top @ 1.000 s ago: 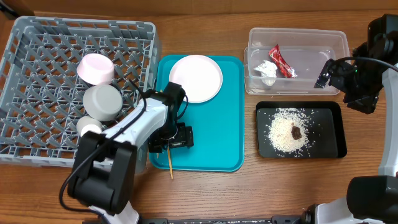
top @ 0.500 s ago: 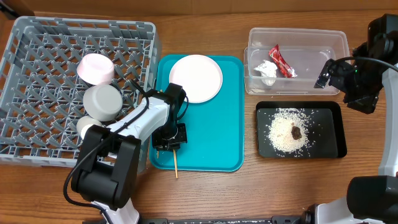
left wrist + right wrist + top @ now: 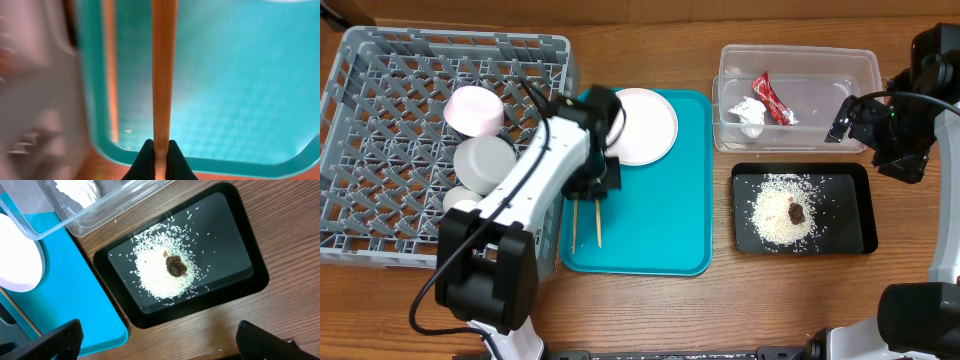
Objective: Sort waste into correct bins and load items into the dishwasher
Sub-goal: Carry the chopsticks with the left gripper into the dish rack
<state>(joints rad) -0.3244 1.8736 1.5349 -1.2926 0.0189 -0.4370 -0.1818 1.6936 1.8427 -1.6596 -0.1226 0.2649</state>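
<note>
I'm watching left gripper [image 3: 160, 152] pinching 1 thin wooden chopstick [image 3: 164, 75] at 7 o'clock of flat teal tray [image 3: 660, 220]; right gripper [image 3: 160, 342] hanging wide.

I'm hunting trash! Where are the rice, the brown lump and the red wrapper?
rice [image 3: 775, 215], overhead view, middle of the pile.
brown lump [image 3: 798, 212], overhead view, its centre.
red wrapper [image 3: 773, 98], overhead view, its middle.
</note>
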